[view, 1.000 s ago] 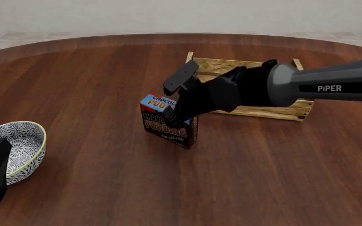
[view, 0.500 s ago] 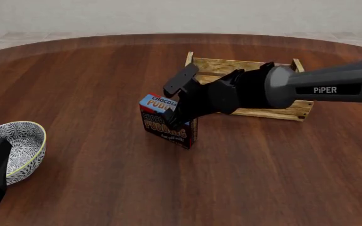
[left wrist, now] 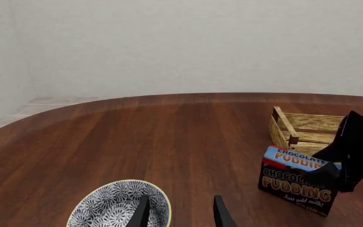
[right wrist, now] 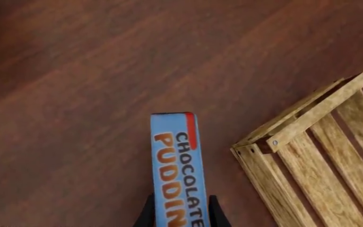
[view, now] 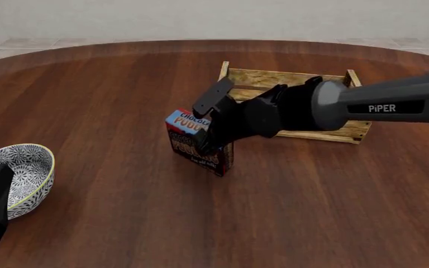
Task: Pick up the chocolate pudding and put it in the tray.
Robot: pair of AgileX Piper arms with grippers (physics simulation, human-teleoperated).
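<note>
— Was anything in the tray (view: 357,129)?
— No, nor in the bowl (view: 28,167). The chocolate pudding (view: 186,129) stood on the table just beside the tray, the right gripper (right wrist: 178,215) clamped on it.
— The left gripper (left wrist: 179,213)?
— Jaws apart, near the bowl.

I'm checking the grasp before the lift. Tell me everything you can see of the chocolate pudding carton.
The chocolate pudding is a small rectangular carton, cardboard by its look, with a blue top and a dark brown and red front bearing orange lettering. It stands upright on the wooden table, just beside the tray and outside it. The right gripper straddles its narrow top, one finger on each long side.
</note>
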